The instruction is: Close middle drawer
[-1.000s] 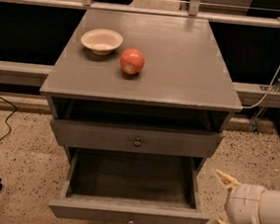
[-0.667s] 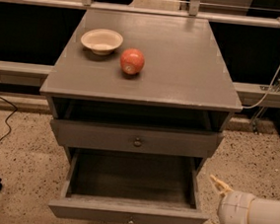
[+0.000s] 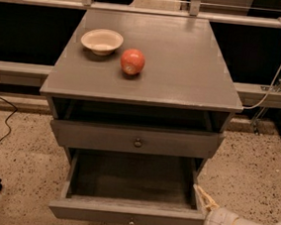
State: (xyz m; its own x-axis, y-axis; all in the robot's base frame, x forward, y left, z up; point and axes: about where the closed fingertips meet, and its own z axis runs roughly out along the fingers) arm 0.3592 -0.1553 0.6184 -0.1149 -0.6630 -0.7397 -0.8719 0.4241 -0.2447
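Note:
The middle drawer [image 3: 96, 212] stands pulled far out of the grey cabinet, its deep box empty, with a tiny pale knob [image 3: 131, 222] on its low front panel. My gripper [image 3: 199, 218] is at the bottom right, at the right end of that front panel. Its pale fingers [image 3: 204, 199] are spread open, one above the panel's corner and one below it at the frame's edge. It holds nothing. The top drawer [image 3: 177, 144], with a dark round knob, is slightly out above it. The lowest drawer is out of view.
On the cabinet top [image 3: 185, 64] sit a cream bowl [image 3: 102, 40] and a red apple [image 3: 132, 61]. A speckled floor surrounds the cabinet. A white cable [image 3: 277, 73] hangs at the right, a black cable [image 3: 0, 121] lies at the left, and a rail runs behind.
My gripper has moved left and a little down, from right of the cabinet to the right end of the middle drawer's front. The drawer has not moved.

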